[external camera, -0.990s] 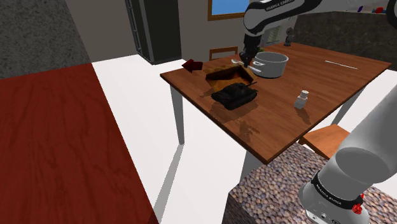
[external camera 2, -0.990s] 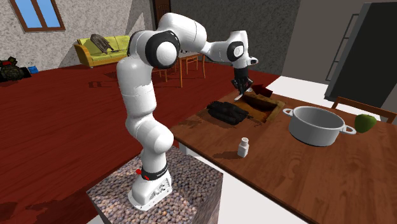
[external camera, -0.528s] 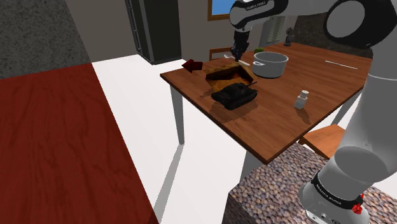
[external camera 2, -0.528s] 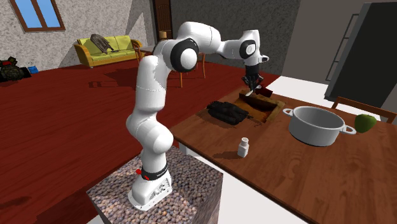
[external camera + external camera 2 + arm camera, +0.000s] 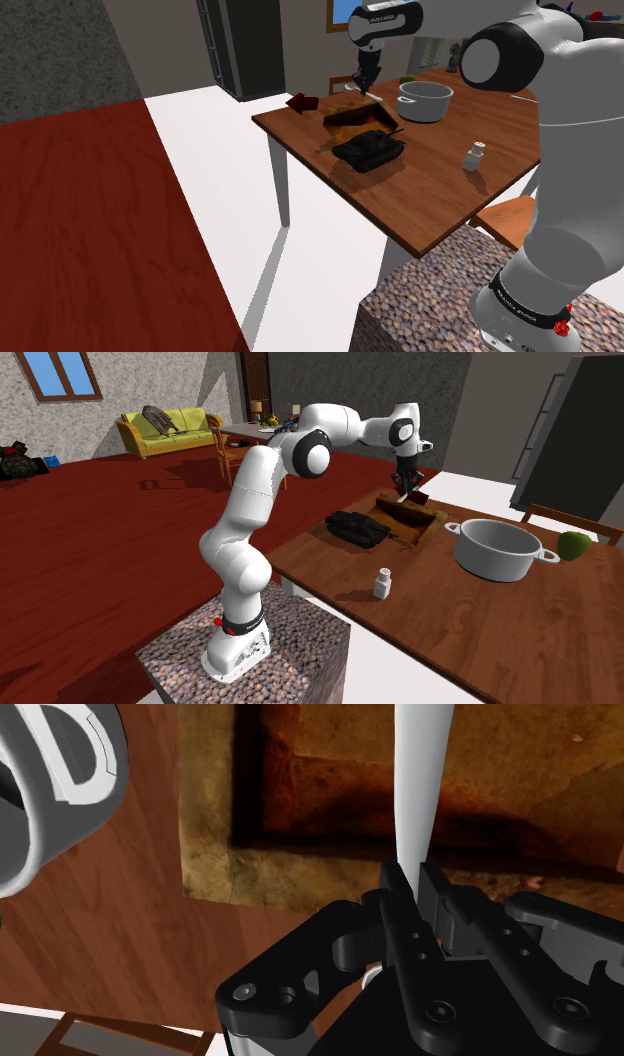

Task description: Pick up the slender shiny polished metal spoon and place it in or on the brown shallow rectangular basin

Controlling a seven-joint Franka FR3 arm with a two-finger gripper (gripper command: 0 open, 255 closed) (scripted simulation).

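My gripper (image 5: pixel 420 876) is shut on the spoon (image 5: pixel 420 779), a pale slender handle running out from between the fingers (image 5: pixel 396 896). Under it lies the brown shallow rectangular basin (image 5: pixel 212 854), its dark inner floor beneath the spoon. In the shoulder view the gripper (image 5: pixel 365 86) hangs over the far end of the basin (image 5: pixel 352 118). The second exterior view has the gripper (image 5: pixel 405 487) just above the basin (image 5: pixel 412 518), near its far rim.
A black toy tank (image 5: pixel 368 150) sits right beside the basin on the near side. A grey pot (image 5: pixel 425 100) stands close on the shoulder view's right. A small white shaker (image 5: pixel 474 156), a dark red object (image 5: pixel 302 101) and a green fruit (image 5: pixel 575 545) also rest on the wooden table (image 5: pixel 440 190).
The arm has swung toward the shoulder view's left, carrying the spoon from beside the pot to above the basin's far end. The fingers have stayed shut on it.
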